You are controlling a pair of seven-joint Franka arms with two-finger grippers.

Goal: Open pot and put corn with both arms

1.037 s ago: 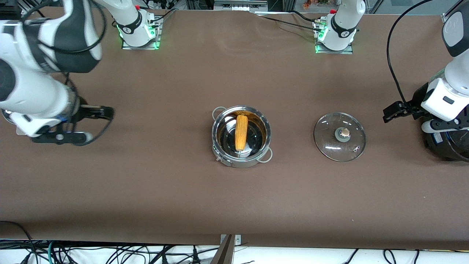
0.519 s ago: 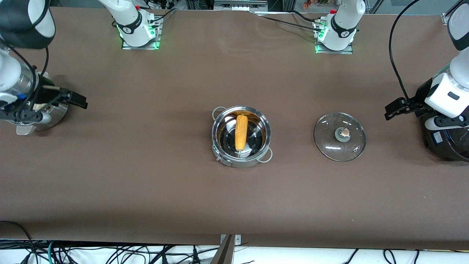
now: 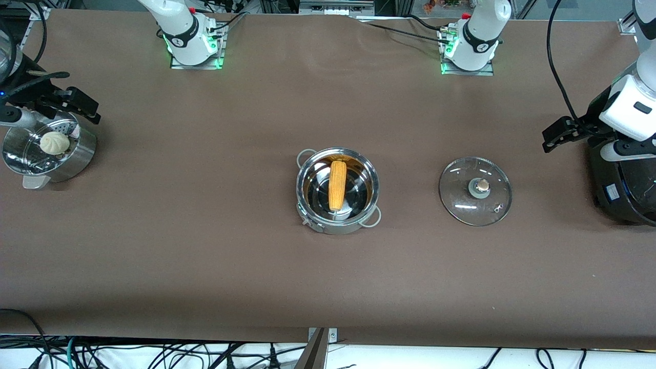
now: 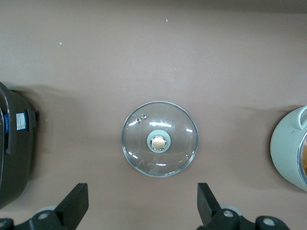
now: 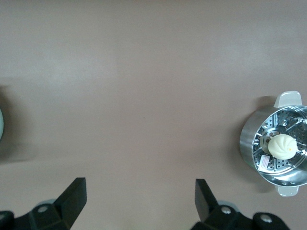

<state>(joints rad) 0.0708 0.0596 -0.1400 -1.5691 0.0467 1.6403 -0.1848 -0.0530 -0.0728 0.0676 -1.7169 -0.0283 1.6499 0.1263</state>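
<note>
The steel pot (image 3: 371, 177) stands uncovered mid-table with the yellow corn (image 3: 336, 185) lying inside it. Its glass lid (image 3: 475, 190) with the tan knob lies flat on the table beside it, toward the left arm's end, and shows in the left wrist view (image 4: 159, 139). My left gripper (image 3: 556, 134) is open and empty, up in the air at the left arm's end, between the lid and the black cooker. My right gripper (image 3: 82, 106) is open and empty, raised over the steamer's edge at the right arm's end. A sliver of the pot shows in the left wrist view (image 4: 290, 148).
A steel steamer vessel (image 3: 77, 159) with a white bun (image 3: 54, 142) stands at the right arm's end, also in the right wrist view (image 5: 252, 143). A big black cooker (image 3: 622, 189) stands at the left arm's end, also in the left wrist view (image 4: 14, 143).
Both arms have pulled back and risen toward their ends of the table. The right gripper has moved off the steamer, uncovering the bun. Pot, corn and lid have not moved.
</note>
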